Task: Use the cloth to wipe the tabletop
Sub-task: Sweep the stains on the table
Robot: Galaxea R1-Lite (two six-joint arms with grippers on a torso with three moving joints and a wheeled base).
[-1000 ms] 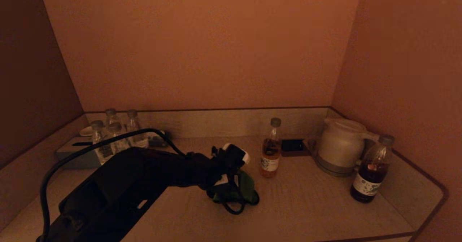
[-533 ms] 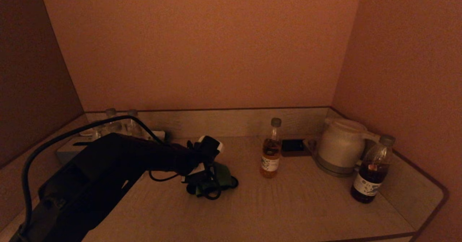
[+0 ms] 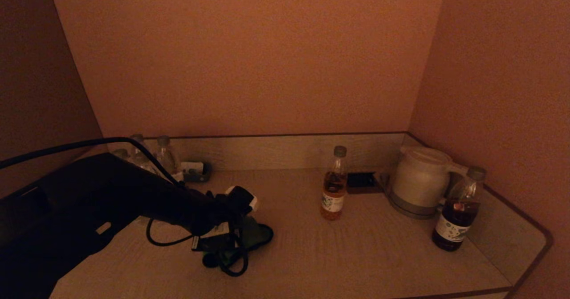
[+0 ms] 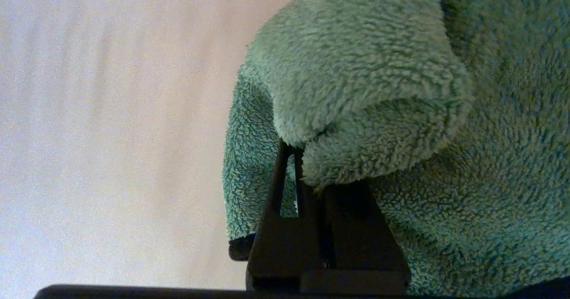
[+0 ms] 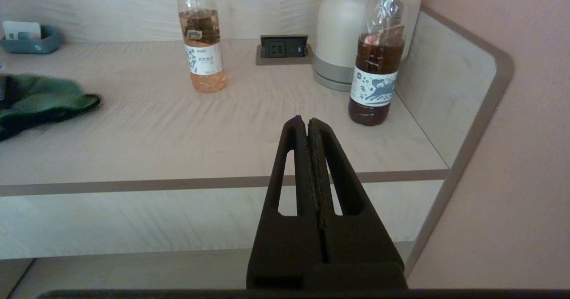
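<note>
1. The left end effector point(image 3: 222, 250) is squeezed shut on a fold of the green cloth point(image 3: 254, 236). You can see the fluffy cloth bunched around its tips in the left wrist view.
2. The cloth is bunched up on the desk point(image 3: 356, 254), well to the left of the orange drink bottle point(image 3: 334, 185).
3. The step looks like the wiping itself, with the cloth pressed down on the desk.
4. The next move likely needs the cloth pushed along a bare part of the desk, pressed down all the way. It should stay clear of the orange drink bottle so it does not tip over.
5. The left arm reaches in low from the left side, bent down at the wrist. A black cable loops beside it.
6. The right end effector point(image 5: 307, 123) is closed with nothing in it. It waits off the front edge of the desk, nearer than the orange drink bottle, the dark drink bottle point(image 5: 376, 67) and the white kettle point(image 3: 421, 181).
</note>
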